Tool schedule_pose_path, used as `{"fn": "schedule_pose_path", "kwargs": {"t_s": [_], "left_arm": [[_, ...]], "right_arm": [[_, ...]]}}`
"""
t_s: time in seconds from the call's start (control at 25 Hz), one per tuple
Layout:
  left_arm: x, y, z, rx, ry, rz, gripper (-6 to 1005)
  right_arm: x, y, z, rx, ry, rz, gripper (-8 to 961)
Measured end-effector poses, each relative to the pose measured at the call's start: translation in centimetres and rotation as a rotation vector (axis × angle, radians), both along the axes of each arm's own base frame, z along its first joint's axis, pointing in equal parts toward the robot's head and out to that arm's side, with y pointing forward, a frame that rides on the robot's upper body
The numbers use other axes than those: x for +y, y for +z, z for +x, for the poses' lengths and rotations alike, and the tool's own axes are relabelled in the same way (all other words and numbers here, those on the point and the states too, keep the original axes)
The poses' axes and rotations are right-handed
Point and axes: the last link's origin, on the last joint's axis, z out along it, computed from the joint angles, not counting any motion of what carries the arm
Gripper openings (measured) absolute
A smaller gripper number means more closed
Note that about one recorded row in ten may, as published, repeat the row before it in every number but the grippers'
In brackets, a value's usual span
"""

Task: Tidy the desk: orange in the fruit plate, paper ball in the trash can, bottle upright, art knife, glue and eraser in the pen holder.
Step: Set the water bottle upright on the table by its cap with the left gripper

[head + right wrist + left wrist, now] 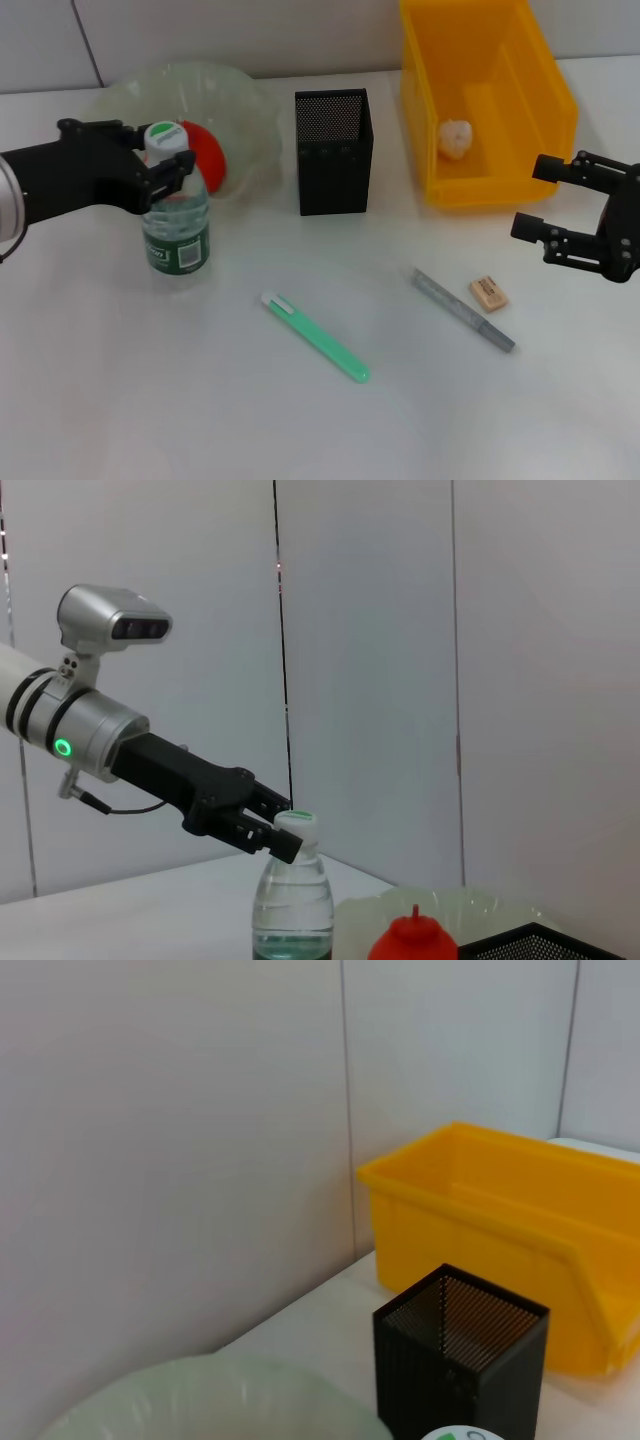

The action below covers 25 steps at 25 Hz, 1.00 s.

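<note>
Left end effector (168,160) sits at the neck of the bottle (176,225), its fingers closed around it just under the white-and-green cap; the bottle stands upright on the worktop (200,400), directly in front of the fruit plate (240,110); the orange (205,152) lies in that plate, partly hidden behind the bottle; the right wrist view shows the same grip from the side, with the dark fingers against the cap; right end effector (536,200) hovers above the worktop in front of the trash can (520,60), its jaws spread wide and holding nothing; the paper ball (455,138) rests inside the trash can; the pen holder (334,150) stands between plate and trash can; the eraser (488,293) lies near the right end effector, just beside a grey pen-like stick (463,309); a green stick (315,337) lies nearer the middle.
</note>
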Motion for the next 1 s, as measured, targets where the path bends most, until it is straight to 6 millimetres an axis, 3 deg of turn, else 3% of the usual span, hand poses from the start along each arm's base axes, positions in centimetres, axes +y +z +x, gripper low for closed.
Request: {"fn": "schedule_pose_path", "kwargs": {"t_s": [0.4,1.0], "left_arm": [[0.0,1.3,-1.4,-0.01,0.047,0.041,441],[0.0,1.1,-2.4,0.005,0.05,0.049,440]], "right_arm": [[0.2,0.0,-0.2,0.001,0.005,-0.001,739],[0.4,0.0,-0.4,0.005,0.007,-0.005,740]]}}
